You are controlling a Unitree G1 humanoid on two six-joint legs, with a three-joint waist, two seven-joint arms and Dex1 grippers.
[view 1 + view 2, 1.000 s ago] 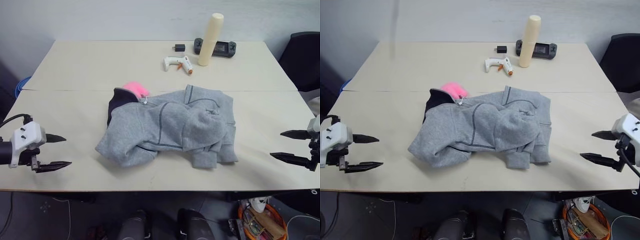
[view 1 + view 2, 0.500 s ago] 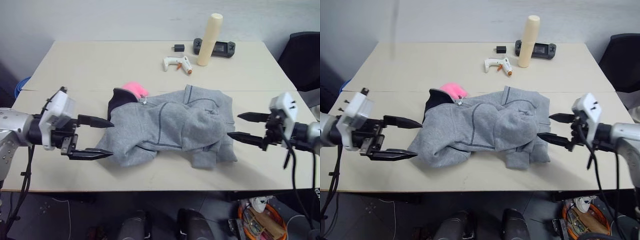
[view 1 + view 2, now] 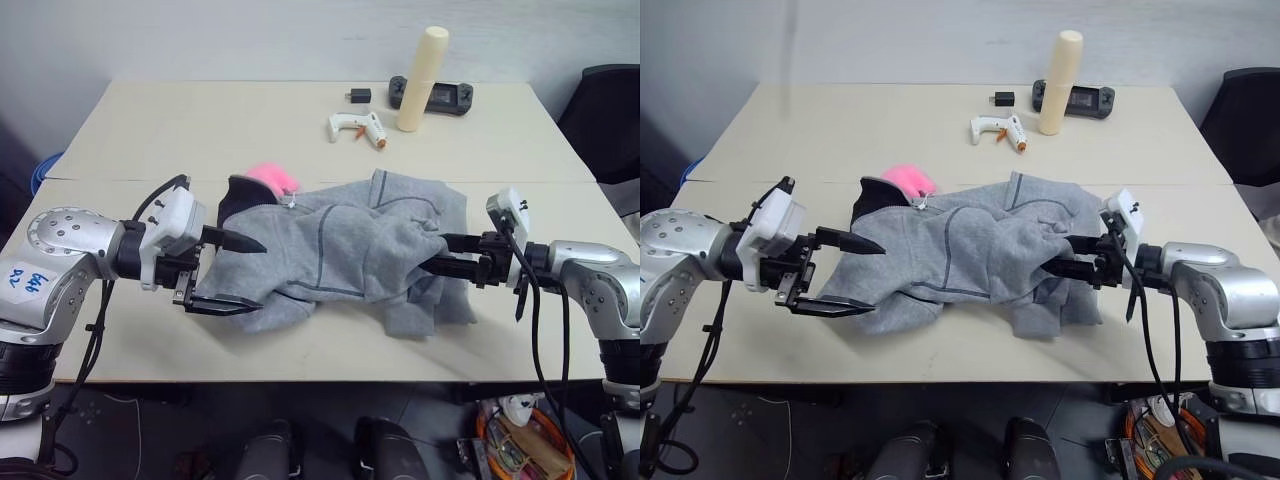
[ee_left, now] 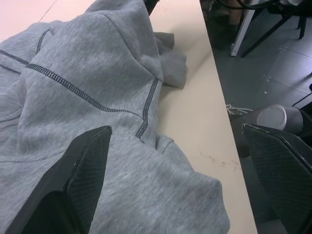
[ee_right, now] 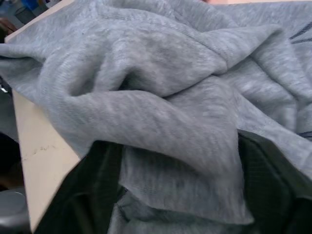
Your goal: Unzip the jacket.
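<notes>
A: While the wide pale wooden table [image 3: 130,130] holds everything, where does the crumpled heather-grey fleece jacket [image 3: 340,250] sit?

B: Near the front edge, mid-table, bunched in a heap. It looks soft, light and floppy, so I judge it will drag and fold rather than stay put when pulled.

A: Where to take hold?

B: Pin the cloth by the dark collar [image 3: 238,200], then pull at the pink plush zipper charm [image 3: 272,177] beside it; the slider itself is too small to make out.

A: And the hands?

B: The left gripper [image 3: 232,272] stands spread wide at the jacket's near-left fold, grasping nothing. The right gripper [image 3: 432,252] has fleece between its fingers at the jacket's right edge; whether it has clamped yet I cannot tell.

A: Counts?

B: One jacket, one charm, two grippers. At the back: one cream cylinder [image 3: 421,78], one black game controller [image 3: 432,95], one white glue gun [image 3: 356,127], one small black block [image 3: 358,95].
</notes>
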